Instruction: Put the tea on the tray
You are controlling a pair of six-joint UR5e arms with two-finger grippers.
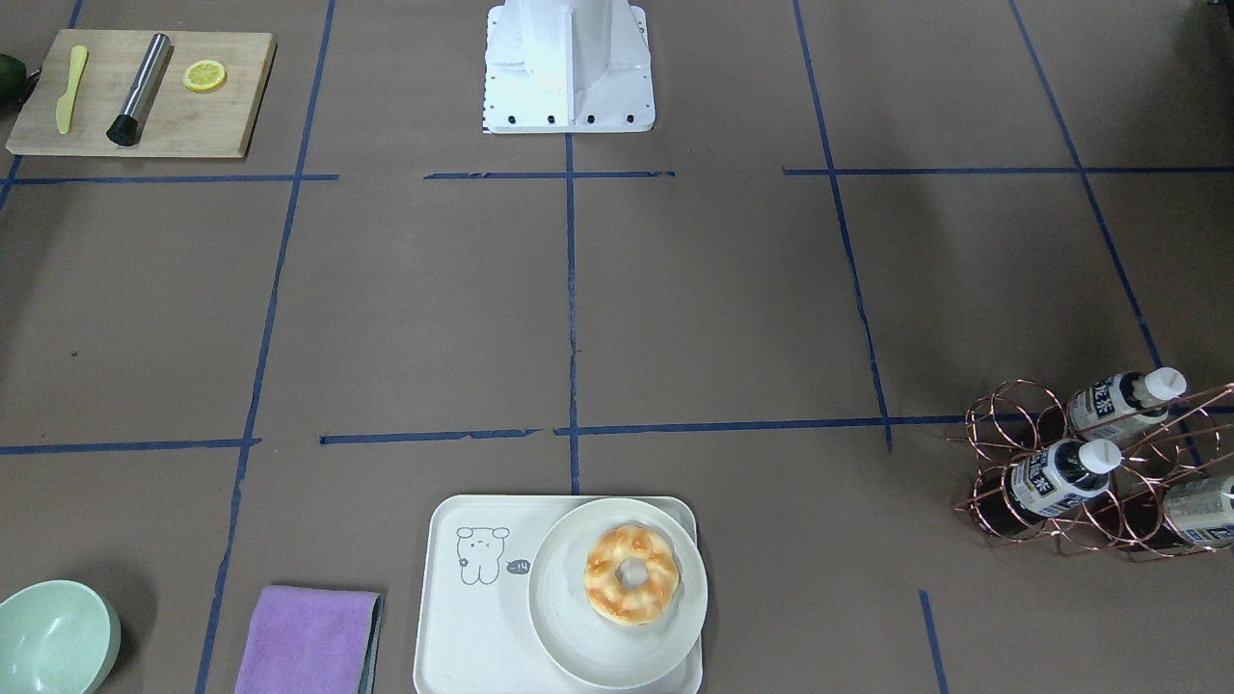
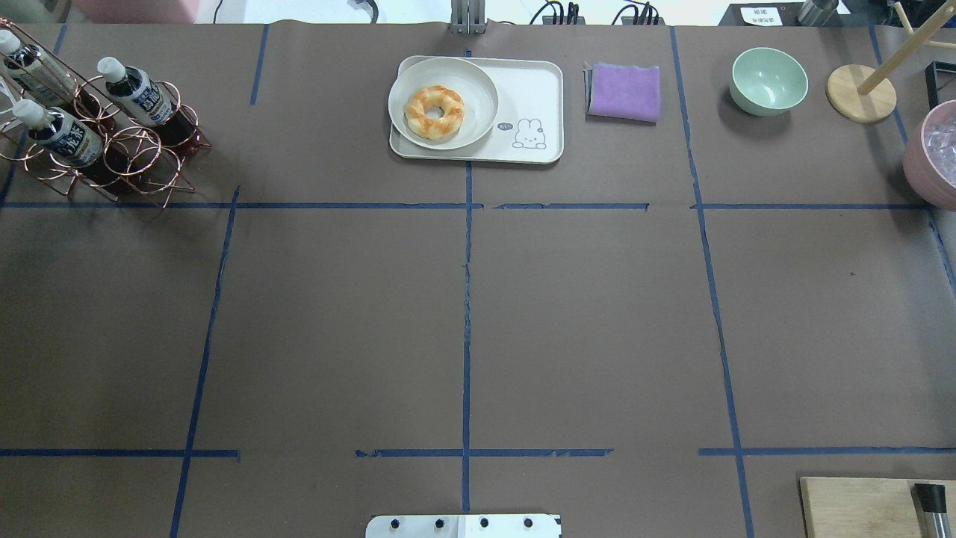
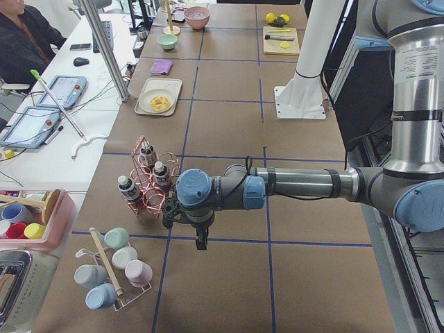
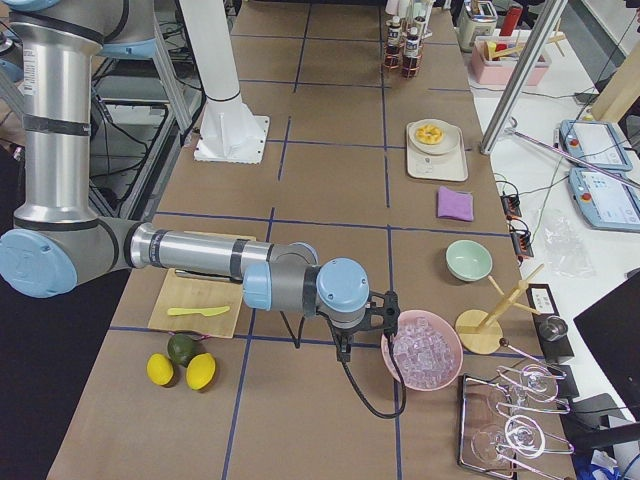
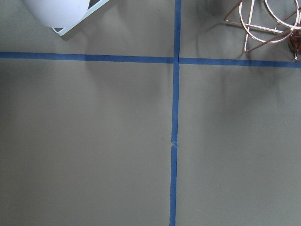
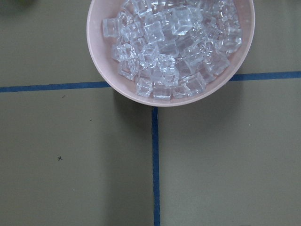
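Tea bottles [image 1: 1051, 479]: three; tray [image 1: 463, 636]: one.

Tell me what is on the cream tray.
A round plate holding a donut; beside it, bare tray with the bear drawing. Whatever lies under the plate is hidden.

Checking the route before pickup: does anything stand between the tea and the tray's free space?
Yes. The plate with the donut fills the half of the tray nearest the tea; only the bear side is bare. The tea also sits in a wire rack.
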